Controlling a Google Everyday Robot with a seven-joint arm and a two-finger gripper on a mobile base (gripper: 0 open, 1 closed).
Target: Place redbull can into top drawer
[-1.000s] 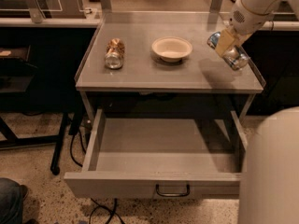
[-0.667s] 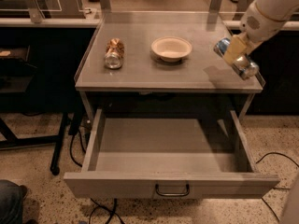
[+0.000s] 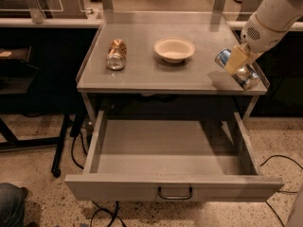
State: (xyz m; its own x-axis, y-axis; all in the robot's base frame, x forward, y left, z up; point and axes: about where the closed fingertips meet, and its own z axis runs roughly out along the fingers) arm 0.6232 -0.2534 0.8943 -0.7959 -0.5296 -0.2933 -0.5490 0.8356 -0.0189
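Redbull can (image 3: 245, 75): slim metal can, showing blue at its upper-left end and shiny silver at its lower-right end. It is lying tilted on a diagonal, the blue end pointing up and left toward the back of the table (image 3: 142, 74), the silver end pointing down and right toward the table's front right corner. It is sitting over the right edge of the table, throwing a dark shadow on the grey surface just to its left. Whether the silver end is touching the table, cannot tell.

Gripper (image 3: 236, 63): it is gripping the redbull can around its middle, one tan finger (image 3: 235, 58) lying across the can's body; the far finger is hiding behind the can.

Arm (image 3: 272, 15): white, coming in from the upper right corner and slanting down and left to the gripper, a round speaker-like grille showing on its wrist section.

Top drawer (image 3: 118, 188): it is standing pulled well out under the table, grey interior showing bare, dark curved handle (image 3: 175, 194) at the centre of the flat front panel. The redbull can is hanging above and behind the drawer's right rear corner, not over the opening.

Also on the table: a brown-gold can (image 3: 116, 54) lying on its side at left, a pale bowl (image 3: 174, 48) near centre, both well apart from the gripper.
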